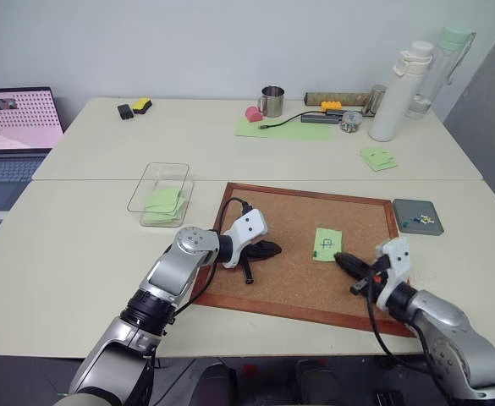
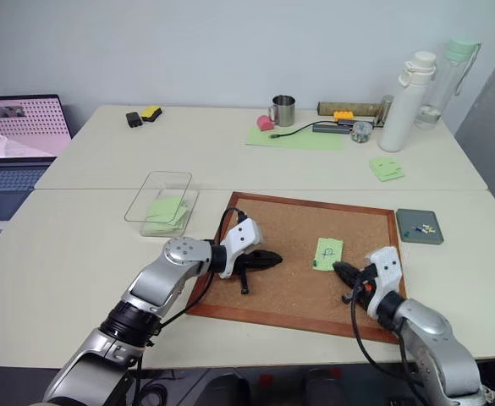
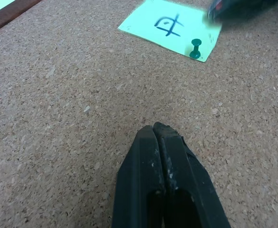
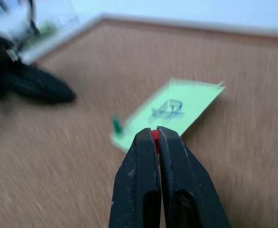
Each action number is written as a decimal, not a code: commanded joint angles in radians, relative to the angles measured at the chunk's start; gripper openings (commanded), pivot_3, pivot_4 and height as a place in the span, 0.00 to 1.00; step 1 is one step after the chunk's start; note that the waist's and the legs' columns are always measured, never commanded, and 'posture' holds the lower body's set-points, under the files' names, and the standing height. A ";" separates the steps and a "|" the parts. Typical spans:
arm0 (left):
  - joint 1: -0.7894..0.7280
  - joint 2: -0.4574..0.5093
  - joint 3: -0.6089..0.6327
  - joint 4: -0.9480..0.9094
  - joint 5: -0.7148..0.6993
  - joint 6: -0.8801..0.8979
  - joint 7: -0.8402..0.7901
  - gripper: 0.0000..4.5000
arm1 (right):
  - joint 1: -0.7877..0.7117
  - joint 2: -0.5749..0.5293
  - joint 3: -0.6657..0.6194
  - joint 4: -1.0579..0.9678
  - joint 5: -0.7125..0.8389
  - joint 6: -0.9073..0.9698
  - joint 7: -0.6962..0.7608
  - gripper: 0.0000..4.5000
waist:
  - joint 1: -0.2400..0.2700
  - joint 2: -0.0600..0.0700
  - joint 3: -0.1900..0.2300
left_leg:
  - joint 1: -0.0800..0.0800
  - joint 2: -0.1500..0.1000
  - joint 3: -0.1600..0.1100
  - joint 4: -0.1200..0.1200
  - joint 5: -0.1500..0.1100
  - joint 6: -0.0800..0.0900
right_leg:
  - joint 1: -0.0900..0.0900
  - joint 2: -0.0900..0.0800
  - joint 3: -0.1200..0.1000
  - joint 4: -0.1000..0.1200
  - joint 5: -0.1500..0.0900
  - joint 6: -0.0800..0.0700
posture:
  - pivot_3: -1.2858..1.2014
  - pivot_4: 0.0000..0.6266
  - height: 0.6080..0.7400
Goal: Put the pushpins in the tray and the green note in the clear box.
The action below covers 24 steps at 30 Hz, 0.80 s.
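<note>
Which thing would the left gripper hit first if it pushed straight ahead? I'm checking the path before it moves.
Probably the green note with its green pushpin. The left gripper, jaws shut, points across bare corkboard toward them; depth is hard to judge.

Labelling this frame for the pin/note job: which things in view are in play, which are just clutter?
In play:
- green note, on the corkboard
- green pin, still in the note
- red pin, pinched in the right gripper
- tray
- clear box
- left gripper, shut, empty

Clutter:
- laptop
- mug
- bottles
- unmarked notes
</note>
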<state>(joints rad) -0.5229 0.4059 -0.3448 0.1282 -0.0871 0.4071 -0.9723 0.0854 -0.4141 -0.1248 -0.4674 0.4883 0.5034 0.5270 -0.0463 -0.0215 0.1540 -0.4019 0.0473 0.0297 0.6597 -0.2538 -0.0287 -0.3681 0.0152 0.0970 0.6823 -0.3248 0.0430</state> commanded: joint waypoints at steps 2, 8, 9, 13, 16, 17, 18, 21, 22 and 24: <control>0.023 0.012 -0.031 0.046 0.029 0.036 -0.001 0.00 | -0.029 0.027 -0.119 -0.040 0.123 0.051 -0.065 0.01 | 0.001 -0.001 -0.001 | 0.000 0.000 0.000 0.000 0.000 0.000 | 0.000 0.000 0.000 0.000 0.000 0.000 | 0.52 0.24 1.00; 0.022 0.014 -0.029 0.046 0.027 0.036 -0.002 0.00 | -0.168 -0.017 -0.259 0.123 0.111 0.056 -0.174 0.01 | 0.000 -0.001 -0.001 | 0.000 0.000 0.001 0.000 0.000 0.000 | 0.000 0.000 0.000 0.000 0.000 0.000 | 0.52 0.24 1.00; 0.022 0.014 -0.029 0.047 0.028 0.036 -0.003 0.00 | -0.199 -0.049 -0.270 0.184 0.070 0.046 -0.191 0.01 | 0.000 -0.001 -0.001 | 0.000 -0.001 0.001 0.000 0.000 0.000 | 0.000 -0.001 0.000 0.000 0.000 0.000 | 0.52 0.24 1.00; 0.021 0.016 -0.028 0.046 0.028 0.037 -0.003 0.00 | -0.283 -0.156 -0.265 0.417 -0.048 -0.004 -0.194 0.01 | 0.002 -0.001 -0.001 | 0.000 -0.001 0.002 0.000 0.000 0.000 | 0.000 -0.001 0.001 -0.001 0.000 0.000 | 0.52 0.24 1.00; 0.024 0.018 -0.026 0.039 0.027 0.041 -0.001 0.00 | -0.323 -0.193 -0.242 0.546 -0.086 -0.036 -0.153 0.01 | 0.004 -0.001 -0.001 | 0.000 -0.001 0.001 -0.001 0.000 0.000 | 0.000 0.000 0.002 -0.001 0.000 0.000 | 0.52 0.24 1.00; 0.024 0.018 -0.026 0.039 0.027 0.041 -0.001 0.00 | -0.331 -0.195 -0.240 0.568 -0.090 -0.042 -0.147 0.01 | 0.004 -0.001 -0.001 | 0.000 -0.001 0.001 -0.001 0.000 0.000 | 0.000 0.000 0.002 -0.001 0.000 0.000 | 0.52 0.24 1.00; 0.029 0.020 -0.024 0.031 0.026 0.044 0.001 0.00 | -0.344 -0.190 -0.248 0.597 -0.082 -0.045 -0.136 0.01 | 0.004 0.000 -0.001 | 0.000 -0.001 0.001 -0.001 0.000 0.000 | 0.000 0.000 0.002 -0.001 0.000 0.000 | 0.52 0.24 1.00; 0.050 0.033 -0.022 0.000 0.023 0.057 0.003 0.00 | -0.367 -0.187 -0.255 0.651 -0.074 -0.059 -0.104 0.01 | 0.002 0.000 -0.001 | 0.001 -0.001 0.002 -0.001 0.000 0.000 | 0.000 0.000 0.002 -0.001 0.000 0.000 | 0.52 0.24 1.00; 0.056 0.036 -0.021 -0.007 0.022 0.061 0.003 0.00 | -0.374 -0.188 -0.256 0.666 -0.075 -0.064 -0.097 0.01 | 0.000 0.000 -0.001 | 0.001 -0.001 0.003 -0.001 0.000 0.000 | 0.000 0.000 0.002 -0.001 0.000 0.000 | 0.52 0.24 1.00; 0.064 0.039 -0.017 -0.018 0.022 0.070 0.008 0.00 | -0.385 -0.189 -0.260 0.692 -0.077 -0.075 -0.084 0.08 | -0.002 0.000 -0.001 | 0.001 0.000 0.003 -0.001 0.000 0.000 | 0.000 0.000 0.002 -0.001 0.000 0.000 | 0.52 0.24 1.00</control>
<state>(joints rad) -0.4991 0.4141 -0.3422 0.0872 -0.0885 0.4268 -0.9661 -0.2775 -0.5885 -0.3610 0.2158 0.4082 0.4646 0.4206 -0.0482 -0.0218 0.1535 -0.4014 0.0471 0.0322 0.6583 -0.2540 -0.0284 -0.3685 0.0149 0.0990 0.6814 -0.3248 0.0428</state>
